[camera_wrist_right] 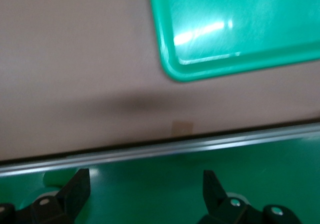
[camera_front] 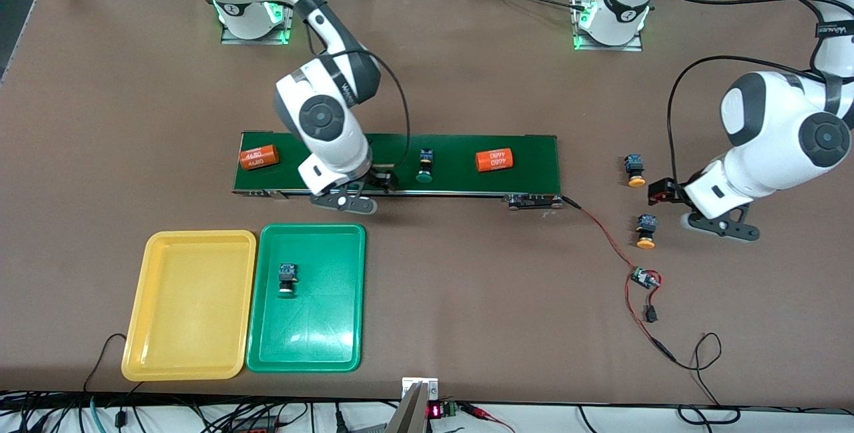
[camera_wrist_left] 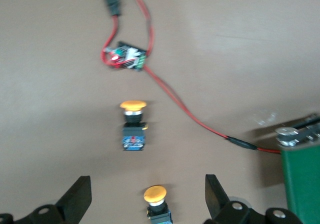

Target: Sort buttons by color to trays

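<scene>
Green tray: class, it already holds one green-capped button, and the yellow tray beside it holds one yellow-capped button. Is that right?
Not quite. The green tray does hold one green-capped button, but the yellow tray holds nothing. The front view shows both yellow-capped buttons lying on the table toward the left arm's end, in no tray.

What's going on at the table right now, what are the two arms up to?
Both grippers open, empty: right gripper over the conveyor belt edge, left gripper by two yellow buttons. One green button in green tray, one on belt. Yellow tray empty.
</scene>
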Motion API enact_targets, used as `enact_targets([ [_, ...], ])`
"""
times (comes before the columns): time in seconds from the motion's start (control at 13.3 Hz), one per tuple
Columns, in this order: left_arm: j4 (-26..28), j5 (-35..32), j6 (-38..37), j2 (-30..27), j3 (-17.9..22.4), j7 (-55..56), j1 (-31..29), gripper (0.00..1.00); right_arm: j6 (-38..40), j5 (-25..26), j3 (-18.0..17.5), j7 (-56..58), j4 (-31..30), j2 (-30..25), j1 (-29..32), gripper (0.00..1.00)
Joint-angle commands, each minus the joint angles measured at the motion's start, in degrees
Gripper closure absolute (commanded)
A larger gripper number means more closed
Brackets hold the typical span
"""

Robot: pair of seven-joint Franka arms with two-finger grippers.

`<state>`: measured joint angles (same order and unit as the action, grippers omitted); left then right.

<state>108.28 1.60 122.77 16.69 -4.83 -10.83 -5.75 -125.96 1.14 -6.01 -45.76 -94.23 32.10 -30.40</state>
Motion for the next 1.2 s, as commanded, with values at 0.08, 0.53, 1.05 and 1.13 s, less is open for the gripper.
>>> enact_targets([
  [0.08, -1.41, 1.12, 1.23, 4.04, 1.84, 1.59, 0.65, 0.00, 0.18, -0.08, 0.03, -4.94, -0.43, 0.33, -2.12, 0.00],
  [0.53, -1.50, 1.38, 12.31, 14.77, 3.60, 1.25, 0.92, 0.00, 0.27, 0.27, -0.84, 1.88, -0.17, 0.51, -2.47, 0.00],
  [1.05, -1.23, 1.56, 15.31, 18.47, 3.51, 1.42, 1.71, 0.00, 1.06, 0.36, -1.19, 3.14, -0.17, 0.51, -2.56, 0.00],
  [1.13, -1.32, 1.56, 15.31, 18.47, 3.51, 1.60, 1.71, 0.00, 1.76, 0.36, -1.20, 2.96, -0.17, 0.51, -2.56, 0.00],
])
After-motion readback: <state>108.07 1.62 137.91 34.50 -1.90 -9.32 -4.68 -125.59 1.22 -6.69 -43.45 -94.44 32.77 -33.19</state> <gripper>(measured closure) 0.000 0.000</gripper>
